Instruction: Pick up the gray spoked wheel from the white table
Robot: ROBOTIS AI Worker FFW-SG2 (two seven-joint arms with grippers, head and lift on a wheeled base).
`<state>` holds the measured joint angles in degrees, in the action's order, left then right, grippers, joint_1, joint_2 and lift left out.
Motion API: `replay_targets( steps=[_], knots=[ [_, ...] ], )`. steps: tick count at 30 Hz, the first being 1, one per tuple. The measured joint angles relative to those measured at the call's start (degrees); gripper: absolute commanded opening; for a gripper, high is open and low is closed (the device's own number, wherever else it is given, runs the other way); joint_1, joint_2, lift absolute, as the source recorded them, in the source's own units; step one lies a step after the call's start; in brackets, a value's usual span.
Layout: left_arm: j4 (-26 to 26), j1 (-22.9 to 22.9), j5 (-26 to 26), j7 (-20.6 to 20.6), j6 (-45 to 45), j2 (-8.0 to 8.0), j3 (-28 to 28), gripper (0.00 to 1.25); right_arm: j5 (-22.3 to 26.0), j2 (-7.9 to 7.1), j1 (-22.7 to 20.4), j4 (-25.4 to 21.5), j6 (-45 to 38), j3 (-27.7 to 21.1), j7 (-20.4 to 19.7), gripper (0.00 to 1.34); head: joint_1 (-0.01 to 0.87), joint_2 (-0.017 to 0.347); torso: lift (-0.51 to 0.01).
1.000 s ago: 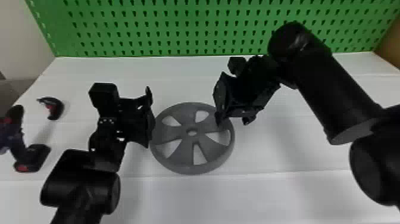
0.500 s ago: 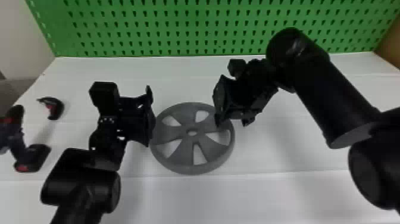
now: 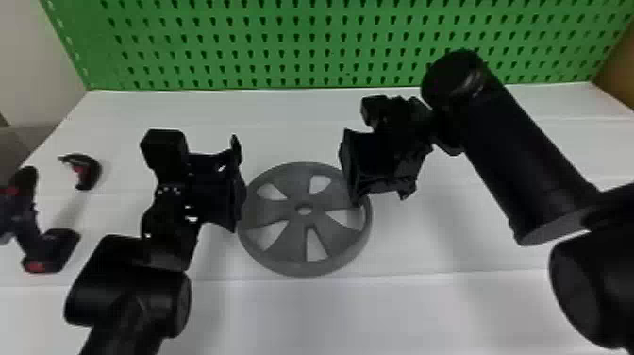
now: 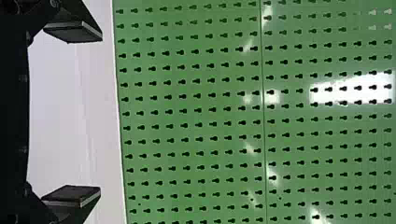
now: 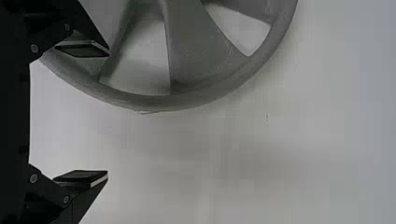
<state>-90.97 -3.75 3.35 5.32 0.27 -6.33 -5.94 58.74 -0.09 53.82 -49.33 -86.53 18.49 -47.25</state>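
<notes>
The gray spoked wheel [image 3: 292, 177] lies flat on the white table [image 3: 330, 311]. My left gripper [image 3: 237, 184] stands open beside the wheel's left rim, overlapping its edge in the head view. In the left wrist view this gripper [image 4: 101, 114] has nothing between its spread fingers. Over the wheel's right rim is my right gripper [image 3: 377, 191], hiding part of that rim. Seen from the right wrist, the open gripper [image 5: 108, 113] has one finger over the wheel [image 5: 196, 51] and the other outside its rim. Contact with the wheel cannot be judged.
A black and red power tool [image 3: 28, 222] rests at the table's left, with a smaller black and red object [image 3: 85, 170] behind it. The green pegboard [image 3: 292, 45] rises along the back edge. My right forearm spans the table's right side.
My right arm has shifted slightly down in the head view, with its gripper turned a little. The left gripper has not moved. The wheel has stayed in place.
</notes>
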Motion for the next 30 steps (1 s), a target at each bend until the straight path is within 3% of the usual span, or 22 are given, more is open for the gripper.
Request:
replay_targets(
  steps=[5, 10, 30],
  knots=[
    [0.0, 0.0, 0.1, 0.0, 0.0, 0.0, 0.0, 1.12, 9.9, 0.0, -0.7, -1.8, 0.2, 0.3, -8.5, 0.99, 0.77, 0.052, -0.105],
    [0.0, -0.1, 0.1, 0.0, 0.0, 0.0, -0.2, 1.12, 14.4, 0.0, -1.2, -2.0, 0.4, -0.9, -10.4, 0.99, 0.77, 0.052, -0.105],
    [0.0, -0.6, 0.1, 0.0, 0.0, 0.0, -0.8, 1.12, 14.8, 0.0, -2.5, -0.6, 2.9, -3.3, -10.5, 0.99, 0.77, 0.052, -0.105]
  ],
)
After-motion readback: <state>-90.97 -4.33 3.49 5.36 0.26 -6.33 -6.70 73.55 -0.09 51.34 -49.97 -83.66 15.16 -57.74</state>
